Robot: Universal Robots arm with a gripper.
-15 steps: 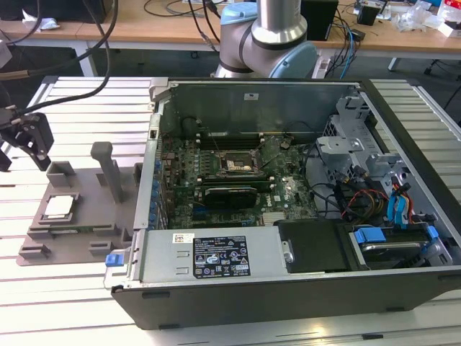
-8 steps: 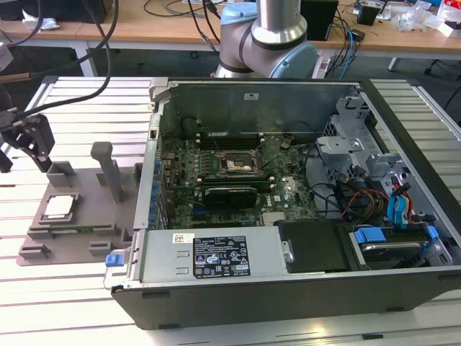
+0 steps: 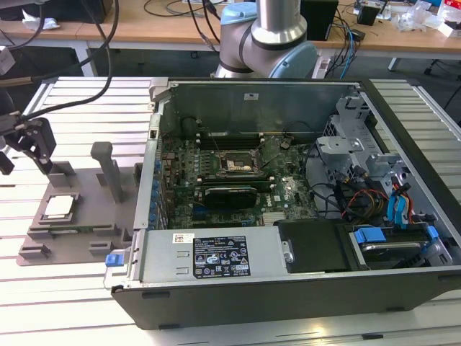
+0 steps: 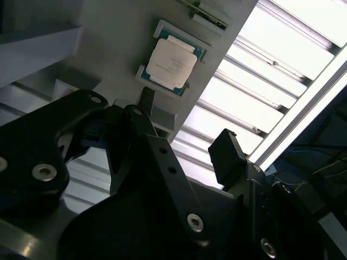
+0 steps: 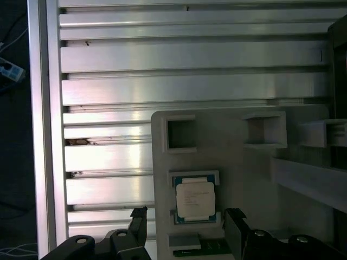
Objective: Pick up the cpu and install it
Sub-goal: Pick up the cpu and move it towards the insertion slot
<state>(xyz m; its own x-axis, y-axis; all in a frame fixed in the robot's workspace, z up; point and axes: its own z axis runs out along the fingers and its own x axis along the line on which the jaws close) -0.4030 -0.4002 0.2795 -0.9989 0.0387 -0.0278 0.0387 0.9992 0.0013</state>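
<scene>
The cpu (image 3: 59,206), a small square chip with a silver-grey top, lies flat in a recess of the grey plastic tray (image 3: 94,216) at the exterior view's left. My black gripper (image 3: 25,140) hangs above the tray, a little to the exterior view's left of the chip and clear of it. In both wrist views the cpu (image 5: 195,199) (image 4: 172,62) shows beyond the gripper (image 5: 187,222) (image 4: 185,122). Its two fingers stand apart with nothing held. The motherboard socket (image 3: 238,164) sits inside the open computer case.
The open computer case (image 3: 288,288) stands at the exterior view's right of the tray, with its metal wall (image 3: 148,180) close by. Upright grey posts (image 3: 109,167) rise from the tray. Slatted aluminium table (image 5: 190,54) lies all around. Cables (image 3: 79,94) hang near the gripper.
</scene>
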